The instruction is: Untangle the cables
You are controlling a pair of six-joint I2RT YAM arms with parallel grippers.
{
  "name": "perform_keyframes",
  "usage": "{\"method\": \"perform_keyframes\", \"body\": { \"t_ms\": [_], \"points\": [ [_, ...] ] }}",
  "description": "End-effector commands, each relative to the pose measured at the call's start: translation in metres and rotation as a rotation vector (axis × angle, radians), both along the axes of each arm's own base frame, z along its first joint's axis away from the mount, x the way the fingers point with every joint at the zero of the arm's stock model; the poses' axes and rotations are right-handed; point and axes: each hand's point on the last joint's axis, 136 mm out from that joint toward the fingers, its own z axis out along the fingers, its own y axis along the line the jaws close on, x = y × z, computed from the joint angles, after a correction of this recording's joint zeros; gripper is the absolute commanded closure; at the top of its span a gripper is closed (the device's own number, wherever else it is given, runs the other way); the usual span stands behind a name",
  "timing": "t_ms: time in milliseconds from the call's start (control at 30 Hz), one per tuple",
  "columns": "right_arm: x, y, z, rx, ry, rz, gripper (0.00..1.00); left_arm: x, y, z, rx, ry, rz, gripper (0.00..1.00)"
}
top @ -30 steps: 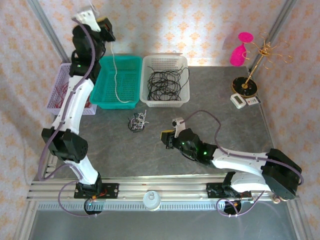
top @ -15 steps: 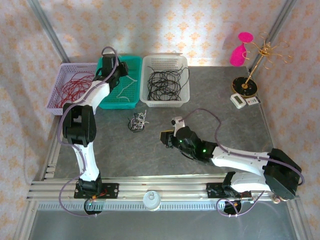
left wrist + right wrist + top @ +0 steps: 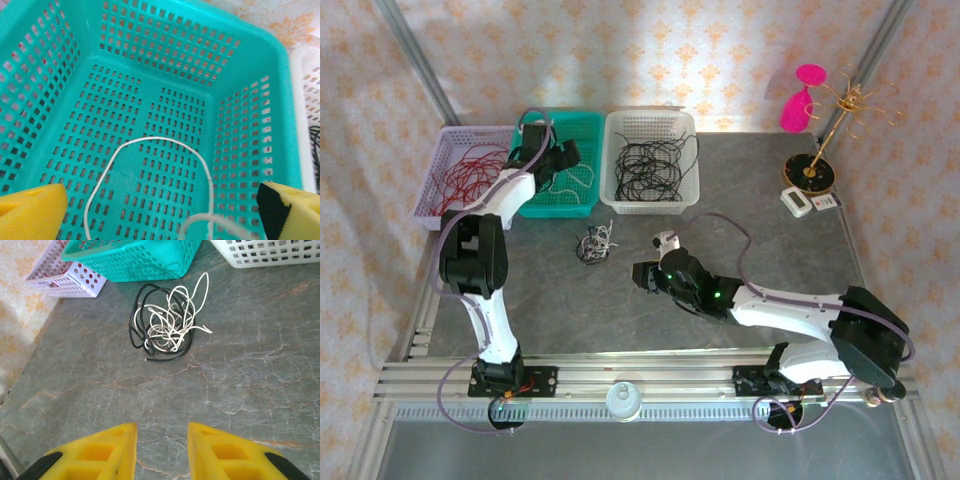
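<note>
Most cables [image 3: 650,165] lay sorted in baskets [image 3: 650,114] at 12 o'clock; one black-and-white clump [image 3: 594,243] at centre was not untangled yet. The left gripper [image 3: 160,205] hung wide open, empty, over the teal basket [image 3: 250,44]; the right gripper [image 3: 162,440], at the clump's 4 o'clock, was slightly open, empty.

Bright light, glare on back wall [image 3: 650,70], soft shadows, pics sharp

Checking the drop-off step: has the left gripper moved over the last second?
Yes. The left gripper came down and rightward, from high above the teal basket's far-left corner to low over its middle.
</note>
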Motion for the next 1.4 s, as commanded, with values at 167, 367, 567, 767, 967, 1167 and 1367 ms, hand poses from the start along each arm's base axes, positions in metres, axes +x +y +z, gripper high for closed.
{"method": "perform_keyframes", "body": {
  "t_ms": [167, 367, 567, 767, 967, 1167, 1367],
  "points": [
    [0.002, 0.008, 0.009, 0.002, -0.007, 0.015, 0.64, -0.038, 0.030, 0.056, 0.116, -0.038, 0.073, 0.01],
    [0.003, 0.015, 0.008, -0.011, -0.011, 0.036, 0.63, -0.061, 0.026, 0.076, 0.102, -0.087, 0.052, 0.01],
    [0.005, 0.025, 0.007, -0.021, -0.009, 0.066, 0.64, -0.108, 0.034, 0.081, 0.119, -0.091, 0.086, 0.01],
    [0.010, 0.032, -0.006, -0.083, -0.005, 0.078, 0.65, -0.161, 0.023, 0.068, 0.038, -0.097, 0.047, 0.02],
    [0.033, 0.054, -0.022, -0.115, 0.032, 0.076, 0.70, -0.218, -0.010, 0.038, -0.054, -0.072, -0.046, 0.16],
    [0.058, 0.093, -0.023, -0.082, -0.017, 0.147, 0.68, -0.260, -0.044, -0.004, -0.099, 0.017, -0.147, 0.23],
    [0.098, 0.101, -0.045, -0.208, -0.099, 0.180, 0.61, -0.270, -0.040, -0.001, -0.081, 0.004, -0.153, 0.22]
  ]
}}
